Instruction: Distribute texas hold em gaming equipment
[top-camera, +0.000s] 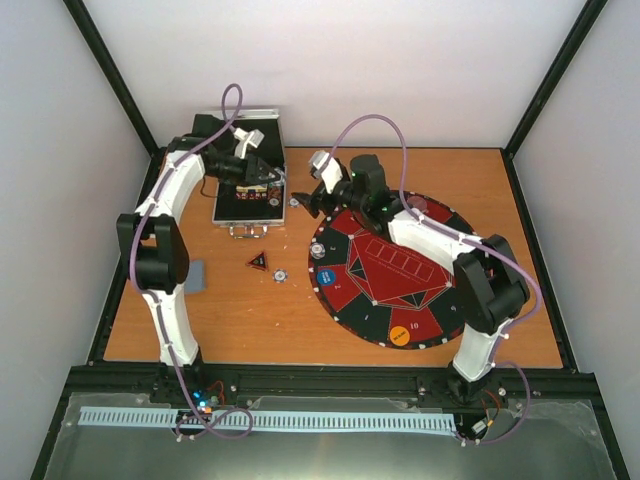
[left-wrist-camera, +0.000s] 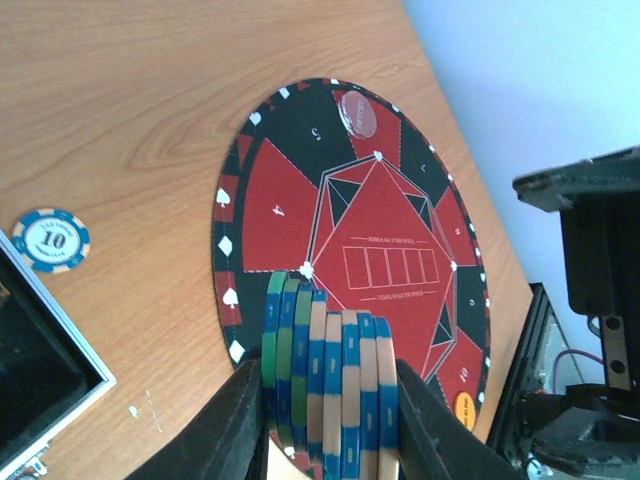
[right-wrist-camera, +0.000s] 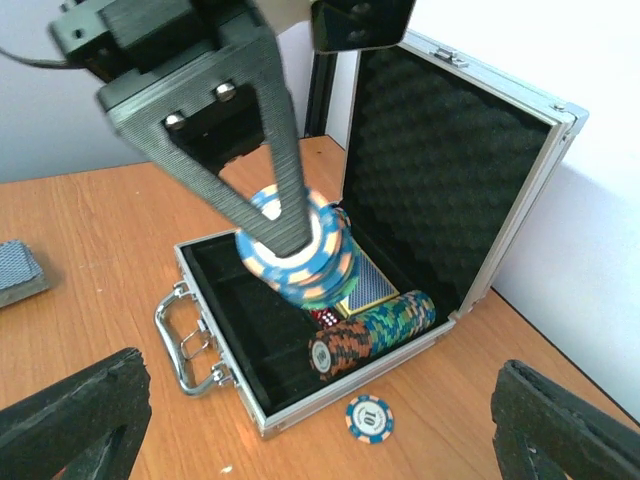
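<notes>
left wrist view: my left gripper (left-wrist-camera: 330, 425) clamps a stack of poker chips (left-wrist-camera: 325, 350) between its jaws; likely hard and slick, apt to spill unless squeezed along its axis. my right gripper (right-wrist-camera: 320, 420) gapes empty.

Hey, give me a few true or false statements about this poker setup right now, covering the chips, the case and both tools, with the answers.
1. The left tool is shut on a stack of chips. True.
2. The right tool holds a playing card. False: it is open and holds nothing.
3. The case is closed. False: it stands open, lid up.
4. A single chip lies on the table just outside the case. True.
5. An orange disc lies on the round mat. True.
</notes>
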